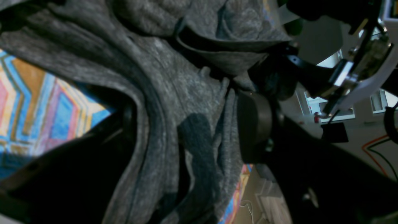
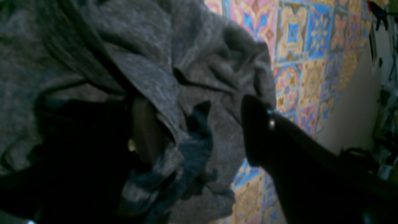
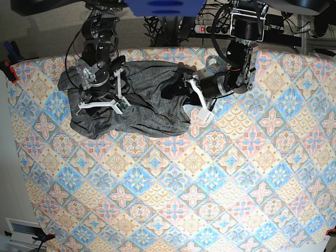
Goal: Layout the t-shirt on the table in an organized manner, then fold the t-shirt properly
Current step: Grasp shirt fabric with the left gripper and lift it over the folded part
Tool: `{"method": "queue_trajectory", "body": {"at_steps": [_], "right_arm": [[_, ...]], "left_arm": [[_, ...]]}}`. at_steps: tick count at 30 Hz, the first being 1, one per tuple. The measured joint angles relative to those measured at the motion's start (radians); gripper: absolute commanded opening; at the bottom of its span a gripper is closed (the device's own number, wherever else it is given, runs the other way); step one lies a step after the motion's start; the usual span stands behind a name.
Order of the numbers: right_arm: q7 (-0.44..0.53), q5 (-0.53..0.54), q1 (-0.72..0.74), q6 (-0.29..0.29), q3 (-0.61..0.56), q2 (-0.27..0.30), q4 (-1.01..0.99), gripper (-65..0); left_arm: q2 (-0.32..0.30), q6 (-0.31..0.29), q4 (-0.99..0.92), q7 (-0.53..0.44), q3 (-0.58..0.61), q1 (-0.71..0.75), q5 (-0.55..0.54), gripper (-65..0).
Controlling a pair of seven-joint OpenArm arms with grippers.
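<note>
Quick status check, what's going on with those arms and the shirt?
Left gripper and right gripper open, in cloth. T-shirt bunched at table's far edge. Nothing in the way.

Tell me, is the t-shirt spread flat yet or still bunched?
Still bunched. In the base view the t-shirt lies as a wrinkled heap at the table's far edge, with deep folds and no sleeves laid out.
</note>
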Motion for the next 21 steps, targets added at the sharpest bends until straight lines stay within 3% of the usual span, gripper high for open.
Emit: {"method": "queue_trajectory", "body": {"at_steps": [6,8,12,16,21], "right_arm": [[0.0,0.003,-0.001,0.0,-0.024,0.0,0.0,-27.1],[-0.001,0.002,-0.002,0.0,-0.024,0.0,0.0,-27.1],[-0.001,0.002,-0.007,0.0,-0.019,0.0,0.0,-27.1],[0.0,0.0,-0.007,0.0,-0.017,0.0,0.0,-27.1],[-0.001,0.0,0.0,0.0,-0.016,0.0,0.0,-27.1]], "left_arm": [[0.018,-0.023,-0.056,-0.098,0.063,-0.024,0.056,-47.3],[0.036,-0.052,-0.115,-0.115,0.082,-0.055,0.059,-48.8],[0.061,-0.052,-0.176,-0.132,0.085,-0.09,0.059,-49.0],[0.061,-0.052,-0.179,-0.141,0.083,-0.09,0.055,-63.3],[0.061,-0.052,-0.179,-0.14,0.081,-0.09,0.055,-63.1]]}}
